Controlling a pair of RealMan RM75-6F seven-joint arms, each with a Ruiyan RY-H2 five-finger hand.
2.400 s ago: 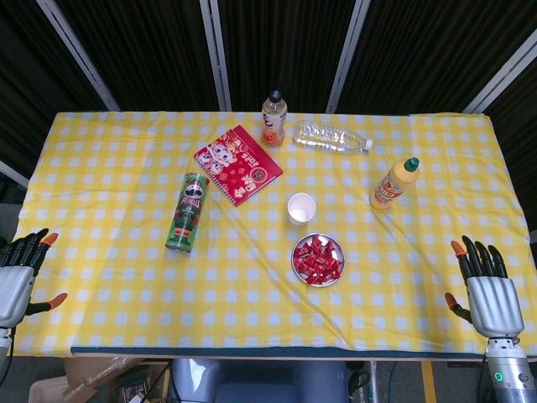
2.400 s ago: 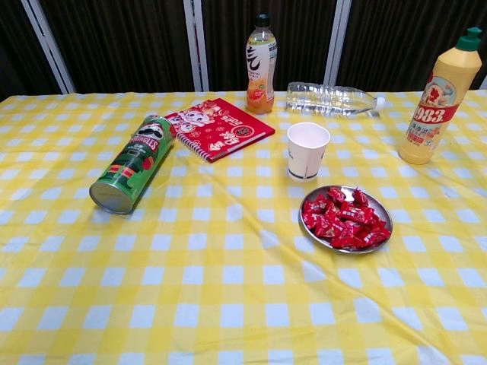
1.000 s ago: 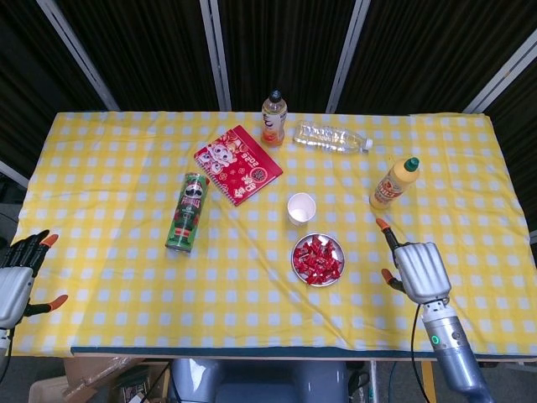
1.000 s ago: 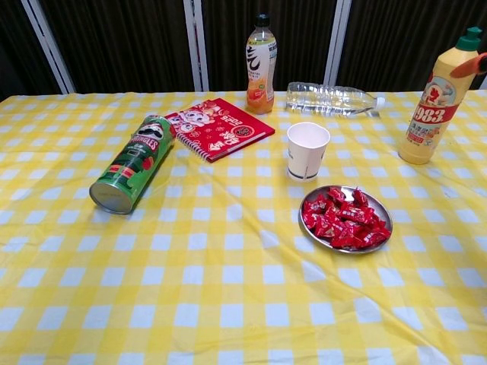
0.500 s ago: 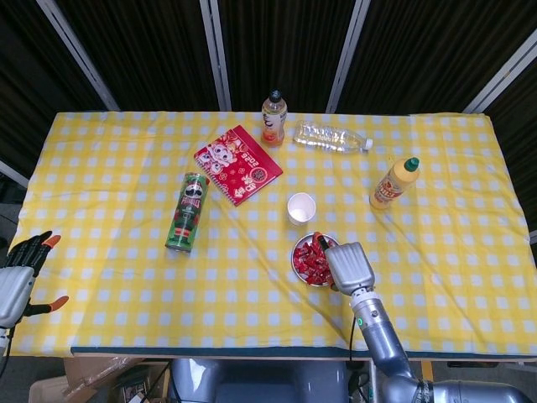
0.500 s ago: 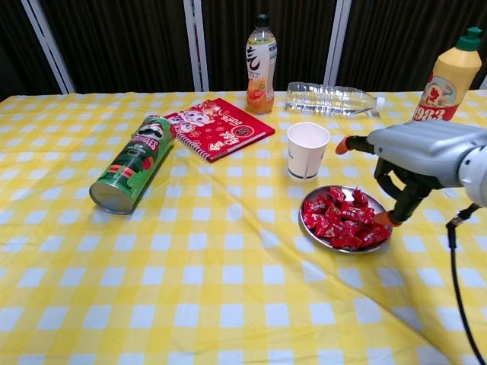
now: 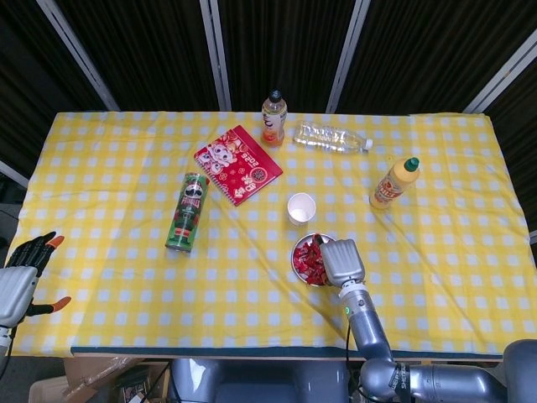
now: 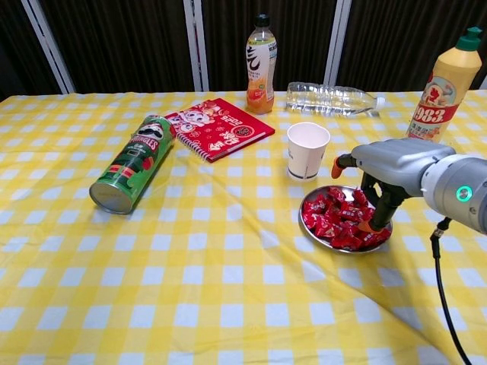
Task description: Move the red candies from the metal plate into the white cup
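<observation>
Chest view: glossy red candies (image 8: 335, 219) heap the metal plate (image 8: 316, 192) under the right robot hand (image 8: 384, 171), fingers spread, grasping nothing.

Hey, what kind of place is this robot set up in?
Probably a lab or test setup staged as a dining table: a yellow checked tablecloth, dark curtains with metal frame bars behind, and assorted props like a chips can and notebook.

three bottles (image 8: 261, 53), one cup (image 8: 307, 150), one plate (image 8: 380, 230) (candies uncounted)
</observation>
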